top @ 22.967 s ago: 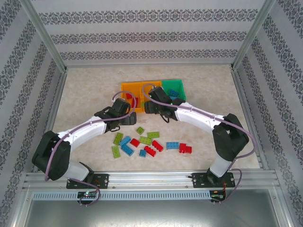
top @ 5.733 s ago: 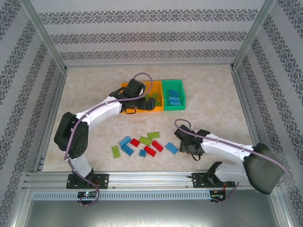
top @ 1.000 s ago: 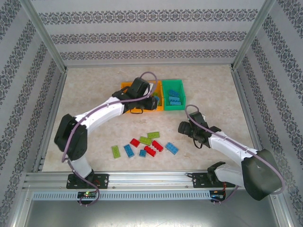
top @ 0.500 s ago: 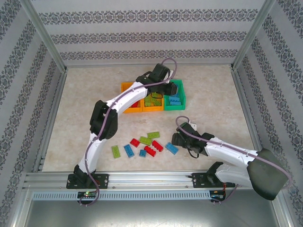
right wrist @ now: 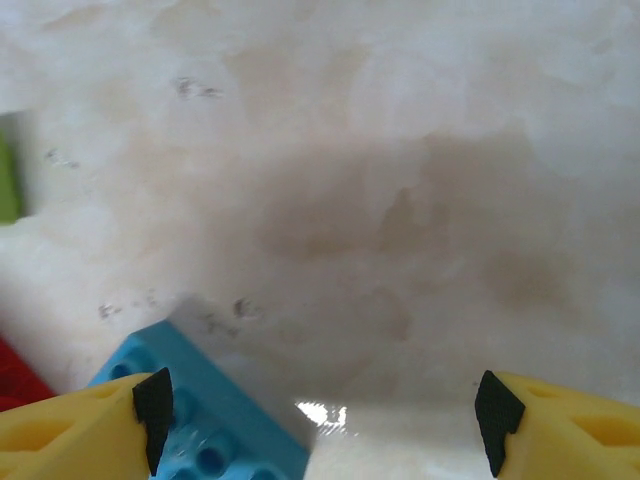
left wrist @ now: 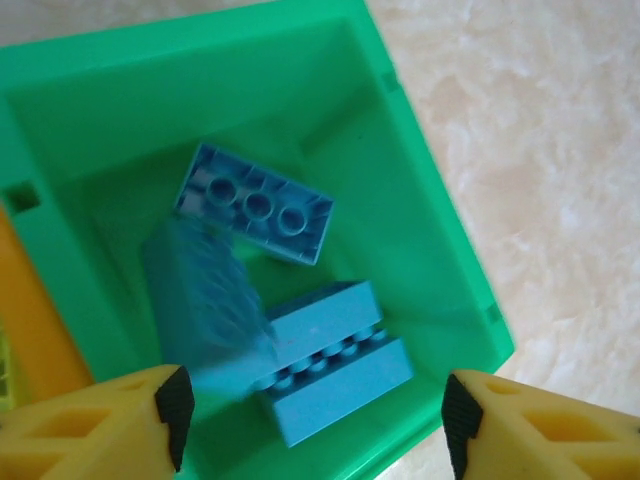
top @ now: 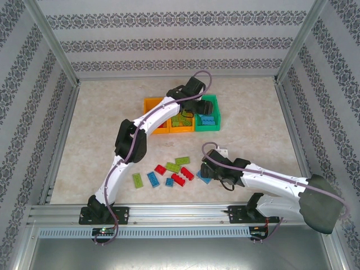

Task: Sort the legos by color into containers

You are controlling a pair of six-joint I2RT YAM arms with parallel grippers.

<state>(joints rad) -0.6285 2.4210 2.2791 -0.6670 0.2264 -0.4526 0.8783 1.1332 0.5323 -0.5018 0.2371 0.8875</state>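
Note:
My left gripper (top: 198,110) hangs open over the green container (top: 208,127). In the left wrist view a blurred blue lego (left wrist: 205,300) is dropping free between the open fingers (left wrist: 168,410) into the green container (left wrist: 420,200), beside two other blue legos (left wrist: 258,205) (left wrist: 335,360). My right gripper (top: 206,170) is open and low over the table, with a blue lego (right wrist: 210,425) against its left finger (right wrist: 152,405). Loose red (top: 178,179), lime (top: 172,167) and blue (top: 152,179) legos lie on the table.
Two orange containers stand left of the green one: the middle one (top: 181,129) holds lime legos, the left one (top: 151,104) is partly behind my left arm. Metal frame posts and patterned walls ring the table.
My left gripper has reached from the orange containers over to the green one and opened, letting go of a blue lego. My right gripper has swung left and down onto the loose blue lego.

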